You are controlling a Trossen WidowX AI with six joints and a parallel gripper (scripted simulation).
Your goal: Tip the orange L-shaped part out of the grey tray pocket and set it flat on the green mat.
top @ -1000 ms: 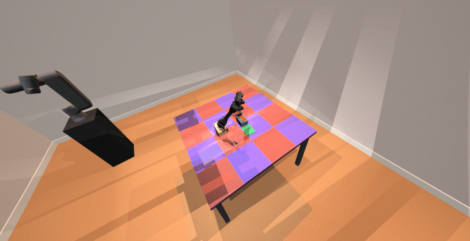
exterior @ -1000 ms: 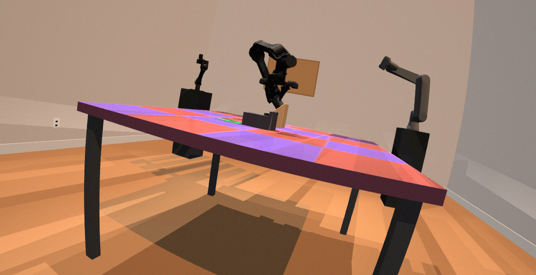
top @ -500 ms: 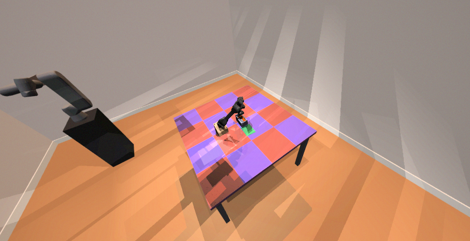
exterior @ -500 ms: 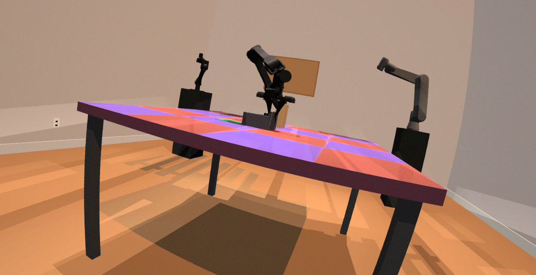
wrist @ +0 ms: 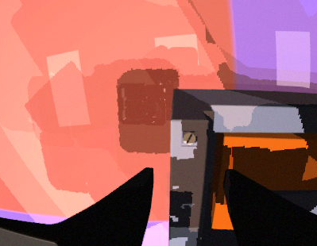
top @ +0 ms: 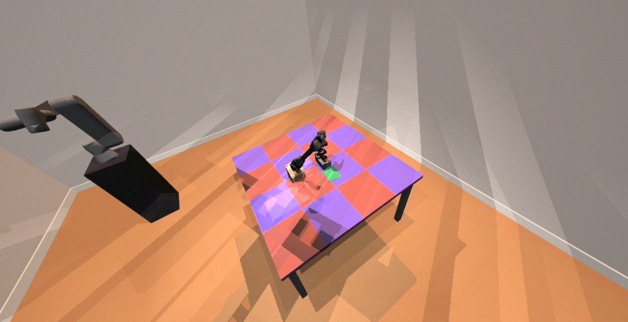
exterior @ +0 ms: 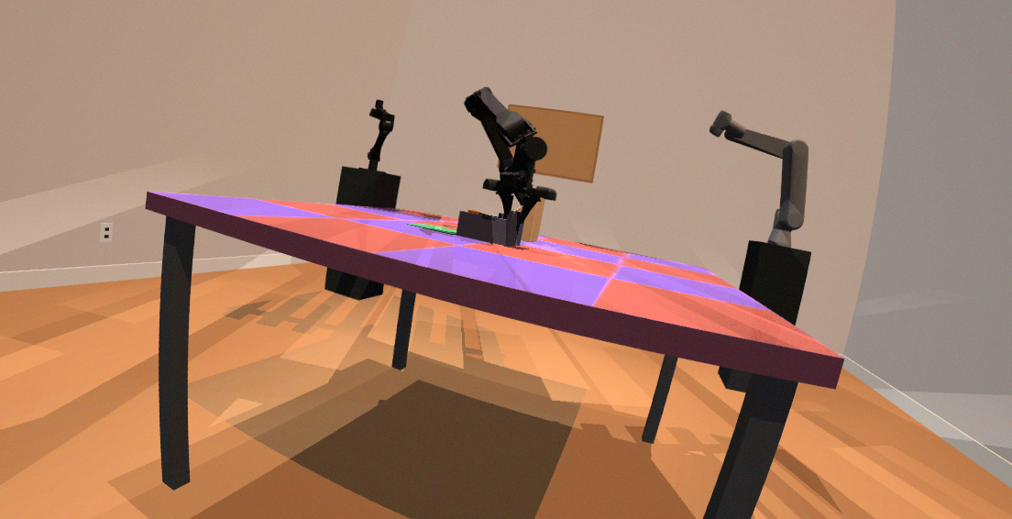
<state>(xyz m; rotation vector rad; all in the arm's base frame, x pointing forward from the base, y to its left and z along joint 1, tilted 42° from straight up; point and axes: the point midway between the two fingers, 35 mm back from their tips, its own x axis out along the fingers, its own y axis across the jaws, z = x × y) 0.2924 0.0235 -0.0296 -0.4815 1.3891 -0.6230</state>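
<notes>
Gripper (wrist: 187, 197): half open, nothing between the two black fingers, low over the near end of the tray.
Right finger (wrist: 274, 223): over the orange part, maybe touching it, too close to tell.
Left finger: outside the tray wall, above the table.
Orange part (wrist: 264, 162): in its pocket in the tray, looks tipped, one end dark and sunk, hard to be sure.
Tray (wrist: 258, 115): grey, on the checked table (wrist: 74, 39), near wall right between the fingers.
Green mat (top: 332, 174): flat on the table, just beside the tray, on the side away from the arm's tan base (top: 295, 172).
Step right now: likely the push down on one end of the part.
Risk one: finger lands on the tray wall, not the part, so no tip-up, maybe a shoved tray.
Risk two: push too near the middle, so the far end stays down.
Risk three: finger slides off, part drops flat again, nothing to pinch.
Risk four: pinch too soon or too wide, part slips and lands upside down or off the mat.
</notes>
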